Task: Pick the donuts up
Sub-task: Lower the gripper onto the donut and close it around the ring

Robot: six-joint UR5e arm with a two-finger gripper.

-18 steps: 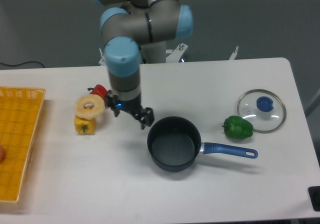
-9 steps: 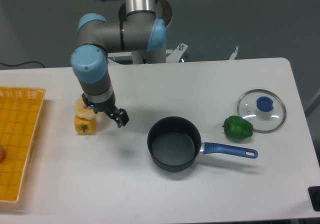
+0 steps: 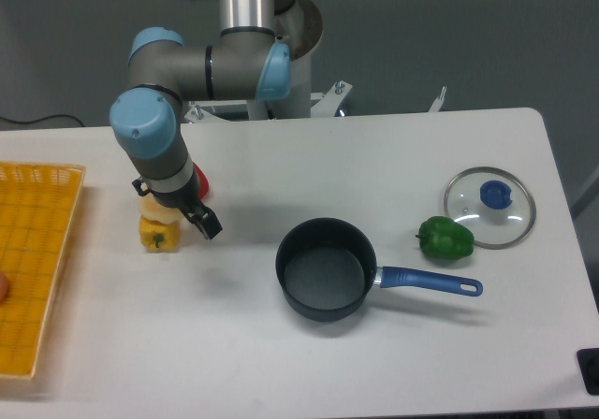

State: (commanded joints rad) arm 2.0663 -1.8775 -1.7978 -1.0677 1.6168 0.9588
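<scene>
One dark round saucepan (image 3: 324, 269) with a blue handle. One round glass lid (image 3: 489, 207) with a blue knob. One green bell pepper (image 3: 445, 238). One yellow bell pepper (image 3: 158, 236). One red pepper (image 3: 200, 180), mostly hidden. One pale cream ring-shaped donut (image 3: 157, 212), partly hidden. One woven yellow basket (image 3: 33, 251).

The arm has swung left from beside the pot (image 3: 324, 281), and its gripper (image 3: 178, 211) is now over the donut (image 3: 157, 210) on the yellow pepper (image 3: 159, 235). The donut, before fully visible, is now mostly hidden under the wrist. The red pepper (image 3: 200, 180) shows again behind the arm.
</scene>
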